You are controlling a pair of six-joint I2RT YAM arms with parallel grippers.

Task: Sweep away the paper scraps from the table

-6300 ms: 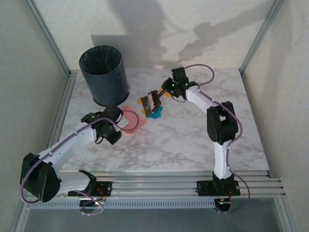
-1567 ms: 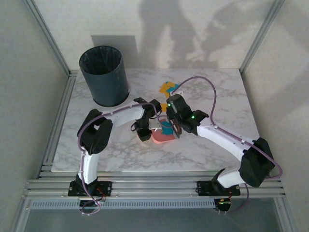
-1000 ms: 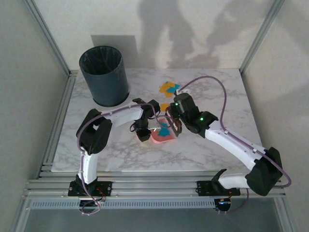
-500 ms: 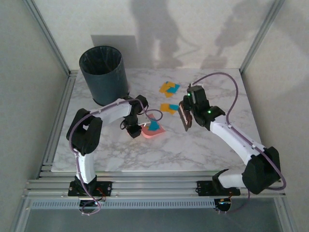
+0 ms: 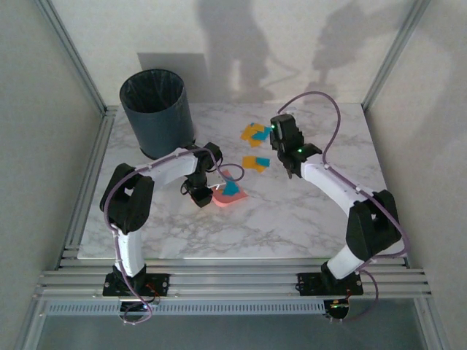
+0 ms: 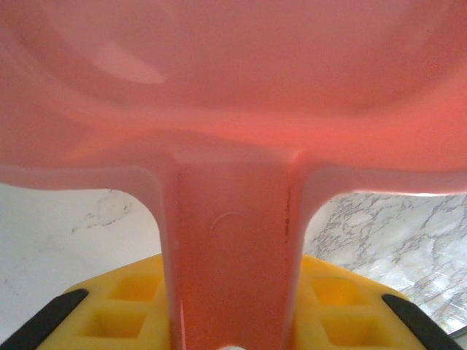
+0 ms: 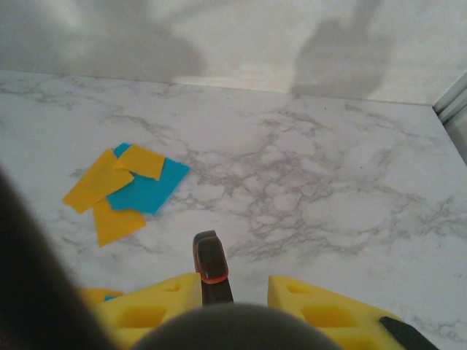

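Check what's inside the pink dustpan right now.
Teal paper scraps lie in the dustpan. Whether orange ones sit under them can't be told. The left gripper and its arm cover the pan's handle end from above.

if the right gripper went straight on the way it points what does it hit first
Probably bare table, though depth is unclear; the right gripper points past the paper scraps, which lie off to its left.
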